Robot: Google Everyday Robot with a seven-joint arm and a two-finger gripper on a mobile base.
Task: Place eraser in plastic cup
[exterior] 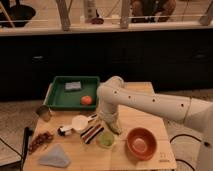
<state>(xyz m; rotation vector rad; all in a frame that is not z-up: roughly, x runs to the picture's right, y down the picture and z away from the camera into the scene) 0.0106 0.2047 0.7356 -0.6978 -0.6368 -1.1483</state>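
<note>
A small green plastic cup (106, 140) stands on the wooden table (150, 115), near the front middle. A flat dark object with red stripes (91, 133), possibly the eraser, lies just left of the cup. My gripper (113, 125) hangs at the end of the white arm (150, 102), pointing down. It is just above and slightly right of the cup, close to the striped object. The gripper's tip hides whatever is right under it.
A green tray (57, 97) at the back left holds a grey sponge (73, 86) and an orange fruit (86, 100). A white round dish (80, 122), an orange bowl (141, 143), a blue cloth (54, 156), dark grapes (41, 140) and a small tin (44, 112) also sit on the table.
</note>
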